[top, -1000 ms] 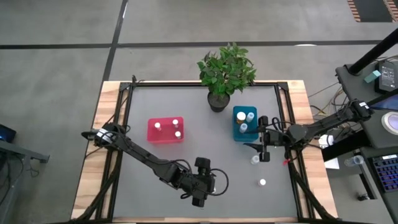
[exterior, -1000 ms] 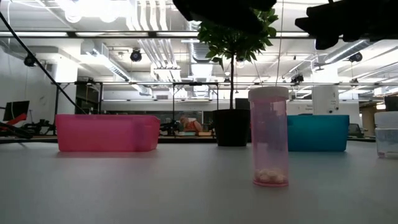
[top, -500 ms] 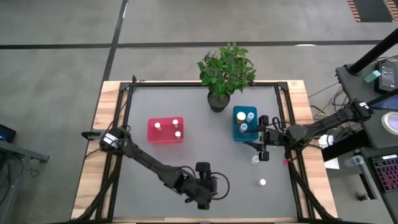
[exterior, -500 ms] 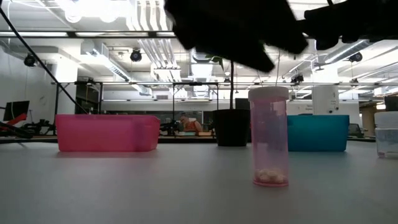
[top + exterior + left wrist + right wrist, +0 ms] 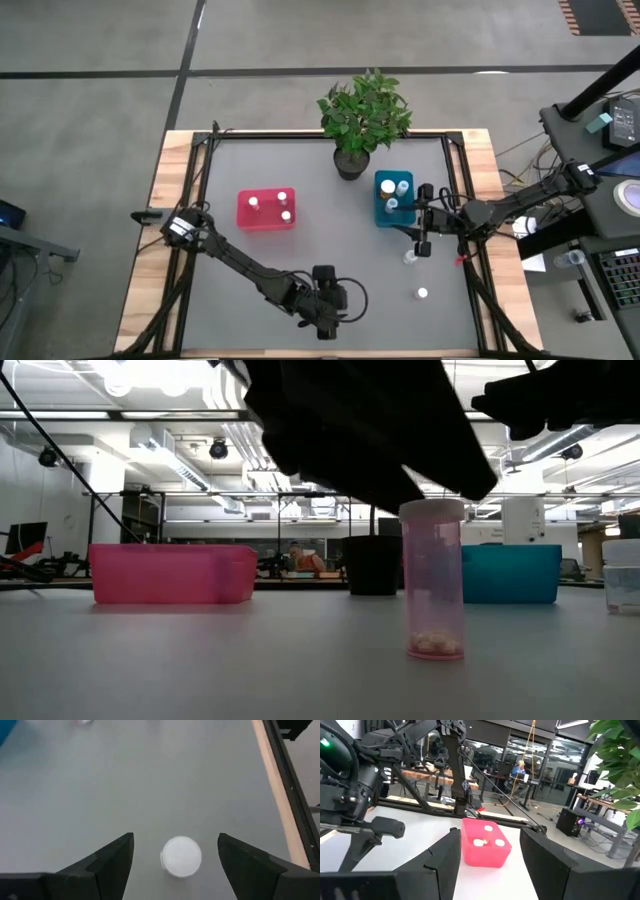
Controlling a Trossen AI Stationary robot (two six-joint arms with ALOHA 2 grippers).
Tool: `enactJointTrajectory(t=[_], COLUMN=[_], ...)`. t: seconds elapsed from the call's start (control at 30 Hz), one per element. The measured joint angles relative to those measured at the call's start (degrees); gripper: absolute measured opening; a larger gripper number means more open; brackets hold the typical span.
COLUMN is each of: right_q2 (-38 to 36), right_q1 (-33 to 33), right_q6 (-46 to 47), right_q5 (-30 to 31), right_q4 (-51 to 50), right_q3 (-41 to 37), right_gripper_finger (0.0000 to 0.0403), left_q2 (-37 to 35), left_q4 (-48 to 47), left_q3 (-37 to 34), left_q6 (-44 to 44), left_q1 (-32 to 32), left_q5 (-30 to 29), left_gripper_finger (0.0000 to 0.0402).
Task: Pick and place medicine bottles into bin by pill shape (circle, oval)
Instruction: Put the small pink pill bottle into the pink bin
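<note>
Hidden: the left gripper (image 5: 175, 851) is blocking, in the high view, the small white-capped clear plastic bottle (image 5: 181, 857) below it; in the low view its dark bulk is looming blurred over that bottle (image 5: 432, 580).
Left gripper: hanging at the bench's front middle, fingers spread wide either side of the bottle's cap, holding nothing.
Right gripper (image 5: 424, 222): waiting just beside the teal-blue rectangular plastic bin (image 5: 392, 199), fingers parted, nothing between them.
Pills: sitting pale at the bottle's bottom; shape hard to make out.
Bins: red rectangular plastic bin (image 5: 266, 210) is carrying three capped bottles; the teal one is showing at least two.
Loose bottles: two are standing on the bench's right side, one near the right gripper (image 5: 410, 257), one nearer the front (image 5: 422, 294).
Around: dark pot with a green leafy plant (image 5: 364, 120) is standing at the back edge.
Surface: grey matte bench (image 5: 330, 250), wood-edged.
Room: open workshop, ceiling ducts, a person sitting far off.
</note>
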Motion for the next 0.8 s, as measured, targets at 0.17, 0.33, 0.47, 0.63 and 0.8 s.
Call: enactJointTrajectory(t=[0.17, 0.33, 0.47, 0.63, 0.8], right_q2=[0.0, 0.0, 0.0, 0.0, 0.0], right_q1=[0.0, 0.0, 0.0, 0.0, 0.0], right_q6=[0.0, 0.0, 0.0, 0.0, 0.0], right_q5=[0.0, 0.0, 0.0, 0.0, 0.0], right_q4=[0.0, 0.0, 0.0, 0.0, 0.0], right_q3=[0.0, 0.0, 0.0, 0.0, 0.0], right_gripper_finger=[0.0192, 0.0192, 0.0192, 0.0192, 0.0192], left_q2=[0.1, 0.1, 0.3, 1.1, 1.2], left_q4=[0.4, 0.2, 0.4, 0.9, 0.9], left_q3=[-0.3, -0.3, -0.5, -0.5, -0.5], left_q6=[-0.8, -0.8, -0.9, -2.1, -2.3], left_q1=[-0.2, -0.2, -0.2, -0.2, -0.2], left_q5=[0.3, 0.2, -0.1, -0.1, -0.6], left_gripper_finger=[0.0248, 0.0224, 0.0219, 0.0219, 0.0218])
